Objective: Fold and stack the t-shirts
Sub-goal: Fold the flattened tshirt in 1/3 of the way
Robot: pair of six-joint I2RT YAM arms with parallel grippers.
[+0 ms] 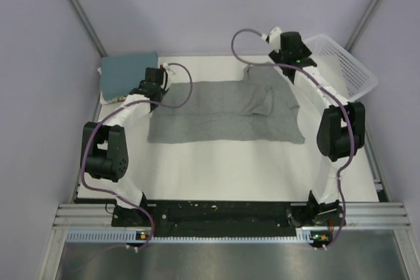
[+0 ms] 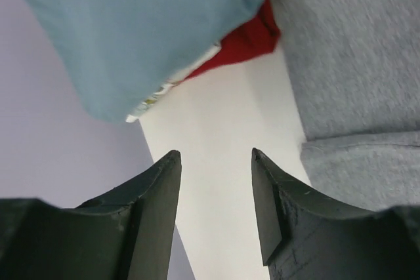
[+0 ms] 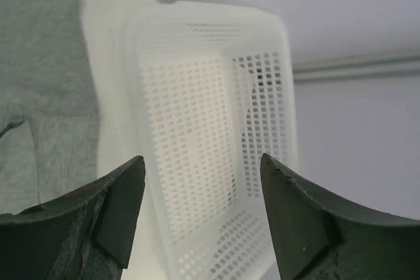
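Observation:
A heather-grey t-shirt [image 1: 226,111] lies spread on the white table, partly folded, with a sleeve bunched at its far right. It shows in the left wrist view [image 2: 354,50] and in the right wrist view [image 3: 39,70]. A stack of folded shirts sits at the far left, teal-blue [image 1: 128,73] on top; the left wrist view shows the teal one [image 2: 131,24] over a whitish edge [image 2: 164,90] and a red one [image 2: 246,37]. My left gripper [image 2: 213,155] is open and empty between the stack and the grey shirt. My right gripper [image 3: 203,162] is open and empty by the shirt's far right corner.
A white plastic lattice basket [image 1: 341,63] stands at the far right corner, close to the right gripper; it fills the right wrist view [image 3: 210,129]. Purple walls enclose the table on three sides. Bare white table [image 1: 223,172] lies in front of the grey shirt.

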